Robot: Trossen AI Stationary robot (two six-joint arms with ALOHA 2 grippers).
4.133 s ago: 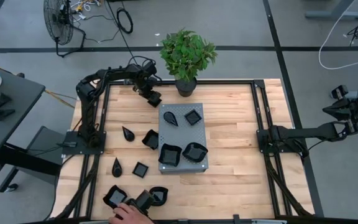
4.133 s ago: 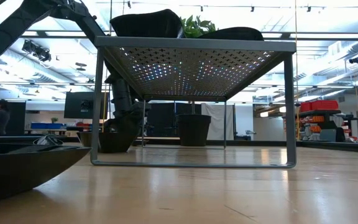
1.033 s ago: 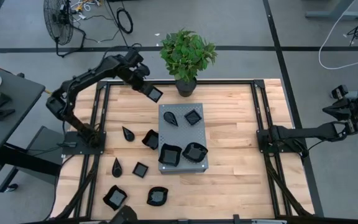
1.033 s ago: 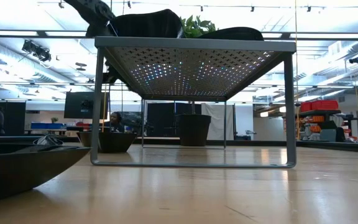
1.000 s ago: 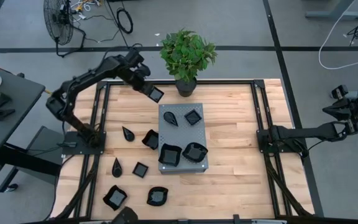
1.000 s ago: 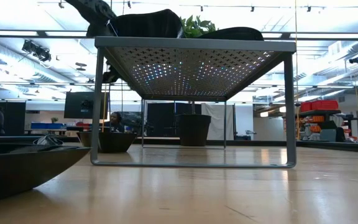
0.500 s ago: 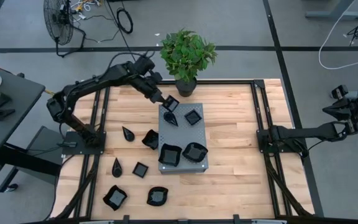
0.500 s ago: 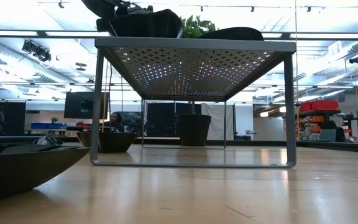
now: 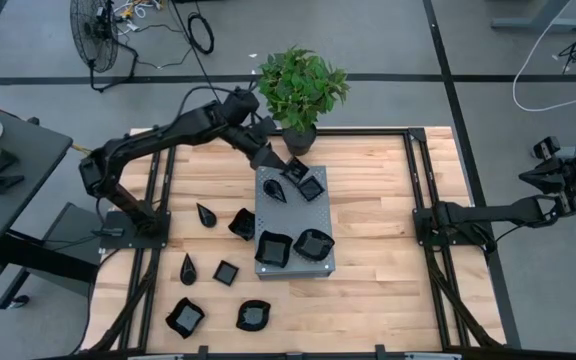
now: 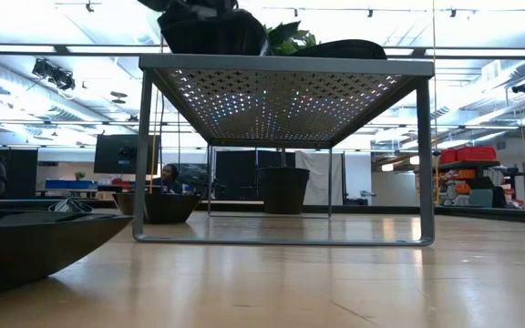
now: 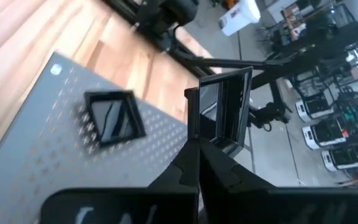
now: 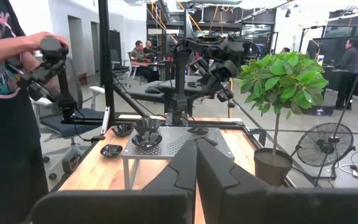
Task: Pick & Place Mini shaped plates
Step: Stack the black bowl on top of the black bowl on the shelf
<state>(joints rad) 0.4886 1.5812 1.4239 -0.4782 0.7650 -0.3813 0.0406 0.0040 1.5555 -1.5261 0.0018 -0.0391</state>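
Holding a small square plate [image 11: 224, 111] in closed fingers, the left gripper [image 9: 286, 166] hovers over the grey stand [image 9: 268, 215]; the right gripper's [image 12: 196, 163] fingers are shut, empty.

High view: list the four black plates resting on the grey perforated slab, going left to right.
Teardrop plate → large square plate → small square plate → rounded wavy-edged plate, all on the grey perforated slab.
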